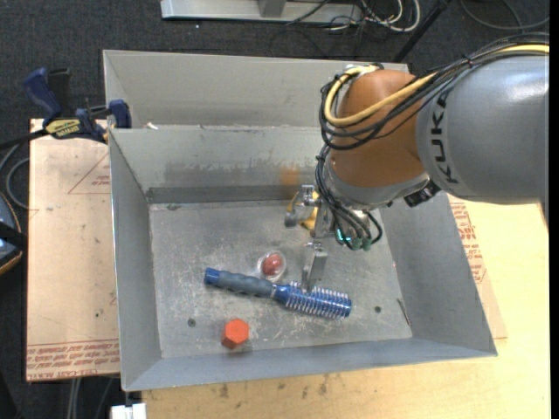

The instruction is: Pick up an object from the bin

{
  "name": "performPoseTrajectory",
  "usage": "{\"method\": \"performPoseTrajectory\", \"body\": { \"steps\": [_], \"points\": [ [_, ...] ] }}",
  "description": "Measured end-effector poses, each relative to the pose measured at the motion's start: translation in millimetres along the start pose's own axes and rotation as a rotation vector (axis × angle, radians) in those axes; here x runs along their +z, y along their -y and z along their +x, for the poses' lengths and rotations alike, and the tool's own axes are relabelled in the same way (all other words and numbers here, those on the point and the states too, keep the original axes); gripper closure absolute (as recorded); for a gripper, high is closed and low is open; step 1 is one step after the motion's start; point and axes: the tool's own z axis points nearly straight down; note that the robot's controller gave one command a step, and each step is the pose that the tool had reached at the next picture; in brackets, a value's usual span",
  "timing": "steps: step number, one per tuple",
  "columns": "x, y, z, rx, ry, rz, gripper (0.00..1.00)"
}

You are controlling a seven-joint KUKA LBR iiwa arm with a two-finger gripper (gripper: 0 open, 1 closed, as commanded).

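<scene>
Going left to right in the bin (131,234): a little orange-red block (235,333) is sitting near the front wall. Next, a blue hairbrush (278,292) is lying flat on the floor, handle pointing left and bristle head right, with a small reddish ball-ish thing (272,265) sitting just behind the handle. The gripper (313,273) is hanging right over the spot where handle is meeting head. It's not carrying anything I'm seeing, and I honestly can't tell how wide it's open. My guess: closing across that narrow neck is going to beat grabbing bristles, while keeping clear of the ball.
</scene>
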Motion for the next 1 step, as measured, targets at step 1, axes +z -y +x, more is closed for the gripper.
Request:
{"method": "performPoseTrajectory", "body": {
  "steps": [1],
  "points": [
    [95.8,19.1,33.1,0.017,0.012,-0.002,0.00]
  ]
}}
